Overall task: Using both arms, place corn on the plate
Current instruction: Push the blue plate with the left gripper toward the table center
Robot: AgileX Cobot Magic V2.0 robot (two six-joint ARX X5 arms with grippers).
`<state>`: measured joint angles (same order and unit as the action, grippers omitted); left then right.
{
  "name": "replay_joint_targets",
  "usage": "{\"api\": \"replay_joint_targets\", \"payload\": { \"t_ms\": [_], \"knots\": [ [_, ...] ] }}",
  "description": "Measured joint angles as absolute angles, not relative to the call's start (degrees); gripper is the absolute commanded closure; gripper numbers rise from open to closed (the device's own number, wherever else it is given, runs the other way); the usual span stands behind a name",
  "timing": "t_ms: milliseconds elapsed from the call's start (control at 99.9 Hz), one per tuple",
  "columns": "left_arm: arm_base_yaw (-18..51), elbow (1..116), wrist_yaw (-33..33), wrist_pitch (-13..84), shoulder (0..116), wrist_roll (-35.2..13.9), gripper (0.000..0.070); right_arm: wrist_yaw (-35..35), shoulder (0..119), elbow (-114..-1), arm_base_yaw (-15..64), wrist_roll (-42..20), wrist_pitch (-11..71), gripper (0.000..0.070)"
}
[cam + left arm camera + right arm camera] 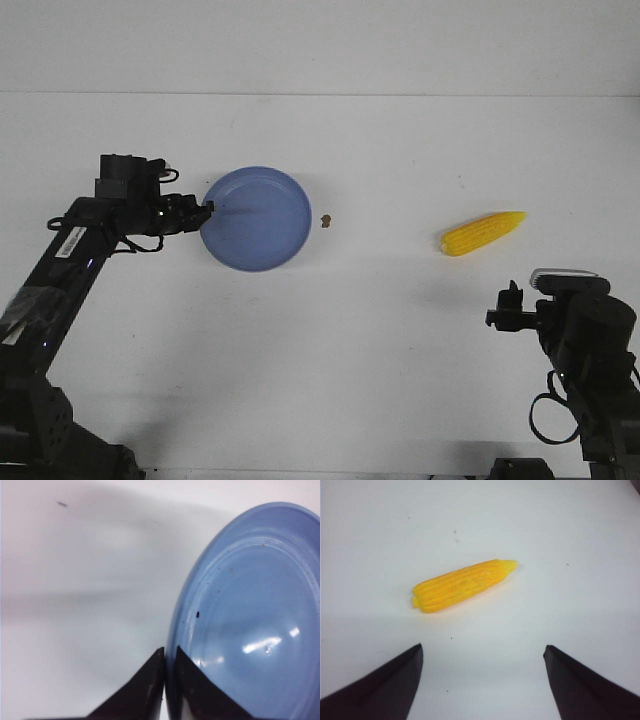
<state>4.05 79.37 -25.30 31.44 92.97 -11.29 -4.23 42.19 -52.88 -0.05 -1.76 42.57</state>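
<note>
The blue-lavender plate (256, 218) lies left of the table's middle. My left gripper (206, 210) is shut on the plate's left rim; in the left wrist view the rim (172, 645) is pinched between the two black fingers of that gripper (169, 652). The yellow corn (482, 233) lies bare on the table at the right, its tip pointing right and away. My right gripper (510, 300) is open and empty, nearer than the corn. In the right wrist view the corn (462, 585) lies ahead of the spread fingers of that gripper (482, 650), apart from them.
A tiny brown speck (325, 220) sits on the white table (380, 330) just right of the plate. The table's far edge meets a white wall.
</note>
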Motion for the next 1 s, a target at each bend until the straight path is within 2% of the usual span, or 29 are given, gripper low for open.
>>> {"api": "replay_joint_targets", "payload": {
  "t_ms": [220,480,871,911,1001],
  "knots": [
    [13.02,69.10,-25.54,28.58,88.16,-11.49,0.0696,-4.23,42.19,-52.88,-0.05,-2.02,42.57,0.0188],
    [22.17,57.43,-25.54,19.49,88.14,-14.06,0.0696,-4.23,42.19,-52.88,-0.05,-2.83,41.71,0.0188],
    [25.78,55.20,-21.93,18.15,89.21,-15.20,0.0681,-4.23,42.19,-52.88,-0.05,-2.85,41.69,0.0188],
    [25.78,55.18,-21.93,18.15,89.34,-15.22,0.0662,-4.23,42.19,-52.88,-0.05,-2.85,41.69,0.0189],
    [25.78,55.16,-21.96,18.09,89.34,-15.59,0.0547,-4.23,42.19,-52.88,-0.05,-2.85,41.71,0.0189]
  ]
}}
